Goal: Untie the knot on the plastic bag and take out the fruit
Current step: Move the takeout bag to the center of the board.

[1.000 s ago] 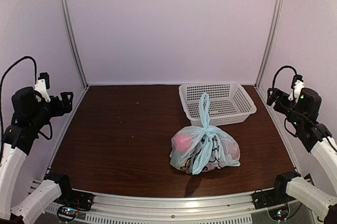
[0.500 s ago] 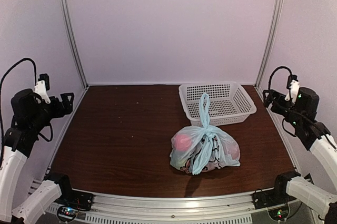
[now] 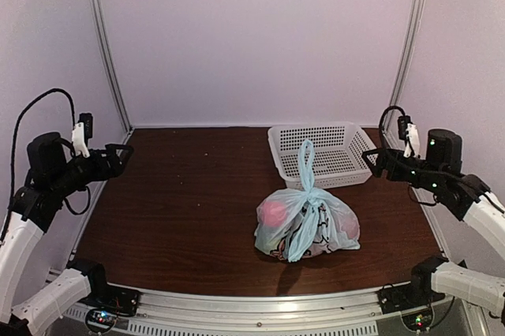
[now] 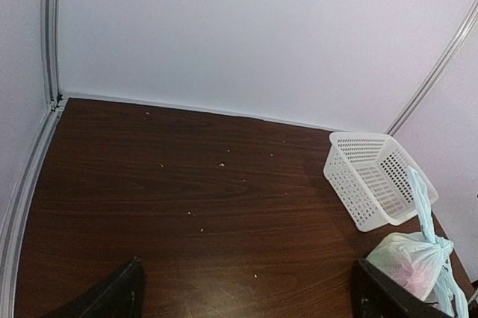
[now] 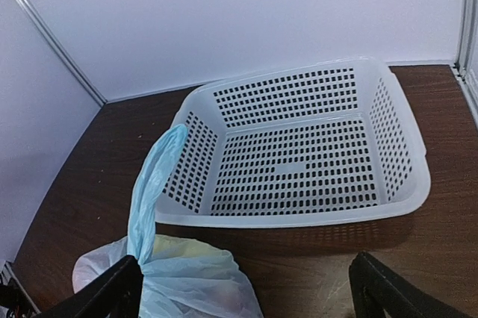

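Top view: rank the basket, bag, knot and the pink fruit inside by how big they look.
Bag and basket: about alike, too close to rank.
Then the pink fruit showing through the bag.
Knot: smallest.

Knotted plastic bag (image 3: 306, 227) centre, basket (image 3: 335, 159) behind; pinkish fruit (image 3: 273, 213) inside, maybe apple.

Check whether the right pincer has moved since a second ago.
Yes. The right pincer has swung inward, leftward in the top view, and now sits close beside the right rim of the white basket, which has not shifted.
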Controlling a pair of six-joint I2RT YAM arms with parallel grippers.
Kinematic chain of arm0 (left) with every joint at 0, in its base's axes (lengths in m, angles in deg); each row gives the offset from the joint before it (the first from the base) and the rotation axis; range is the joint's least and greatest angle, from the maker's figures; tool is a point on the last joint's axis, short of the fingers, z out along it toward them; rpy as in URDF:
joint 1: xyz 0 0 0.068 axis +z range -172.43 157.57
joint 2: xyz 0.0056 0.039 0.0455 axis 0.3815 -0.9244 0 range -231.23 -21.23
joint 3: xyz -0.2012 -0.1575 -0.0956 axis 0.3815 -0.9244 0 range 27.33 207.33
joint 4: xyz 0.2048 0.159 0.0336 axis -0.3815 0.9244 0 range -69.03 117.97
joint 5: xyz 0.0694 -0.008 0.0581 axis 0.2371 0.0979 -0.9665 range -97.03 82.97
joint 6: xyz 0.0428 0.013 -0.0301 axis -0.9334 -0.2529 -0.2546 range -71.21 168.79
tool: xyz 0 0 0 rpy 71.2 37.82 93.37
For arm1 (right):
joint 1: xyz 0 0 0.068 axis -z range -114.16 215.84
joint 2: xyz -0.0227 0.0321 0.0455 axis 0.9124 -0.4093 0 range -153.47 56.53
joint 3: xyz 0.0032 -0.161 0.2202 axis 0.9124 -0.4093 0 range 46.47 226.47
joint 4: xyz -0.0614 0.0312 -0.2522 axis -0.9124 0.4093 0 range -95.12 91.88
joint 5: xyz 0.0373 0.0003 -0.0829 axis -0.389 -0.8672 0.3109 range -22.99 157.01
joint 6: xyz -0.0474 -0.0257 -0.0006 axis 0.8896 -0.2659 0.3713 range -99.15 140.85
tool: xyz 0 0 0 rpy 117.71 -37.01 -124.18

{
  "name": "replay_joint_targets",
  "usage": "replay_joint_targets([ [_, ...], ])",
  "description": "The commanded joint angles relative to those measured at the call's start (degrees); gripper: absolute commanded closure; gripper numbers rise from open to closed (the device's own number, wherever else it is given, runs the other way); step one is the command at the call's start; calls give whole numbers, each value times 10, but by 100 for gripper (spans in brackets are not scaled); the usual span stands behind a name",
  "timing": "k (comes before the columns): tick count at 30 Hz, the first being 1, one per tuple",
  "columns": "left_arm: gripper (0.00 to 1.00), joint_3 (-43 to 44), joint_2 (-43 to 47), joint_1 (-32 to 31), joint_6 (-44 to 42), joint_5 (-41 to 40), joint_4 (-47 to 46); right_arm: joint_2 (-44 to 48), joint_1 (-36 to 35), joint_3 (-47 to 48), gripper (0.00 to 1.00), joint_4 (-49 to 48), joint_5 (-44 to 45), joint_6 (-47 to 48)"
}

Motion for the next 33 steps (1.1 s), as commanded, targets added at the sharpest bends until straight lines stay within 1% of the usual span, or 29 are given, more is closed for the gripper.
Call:
replay_joint_targets([
  [1,4,-29,-9,-53,41,34,-71,-20,-68,-22,3,-3,-31,-10],
  [4,3,-48,-35,-162,59,-13,-127,-47,-126,-42,5,-47,-70,-31],
  [7,3,-33,-96,-307,42,-90,-155,-72,-192,-42,7,-36,-46,-22],
  [9,3,-19,-149,-359,35,-97,-183,-86,-222,-34,8,-12,-25,-6],
  [12,3,-16,-215,-412,38,-72,-259,-94,-246,-32,10,4,2,5],
  [17,2,-14,-301,-459,81,-54,-340,-89,-250,-48,13,-12,22,-4],
  [20,3,-26,-345,-503,107,-73,-409,-86,-252,-62,14,-34,28,-18],
  [23,3,-27,-397,-534,142,-74,-469,-82,-253,-76,15,-54,35,-31],
  [26,2,-9,-459,-554,165,-79,-485,-80,-254,-83,15,-62,42,-33],
  [30,3,-17,-519,-566,212,-68,-566,-77,-254,-78,13,-55,53,-26],
  [33,3,-11,-559,-575,233,-60,-576,-72,-254,-77,12,-56,59,-25],
])
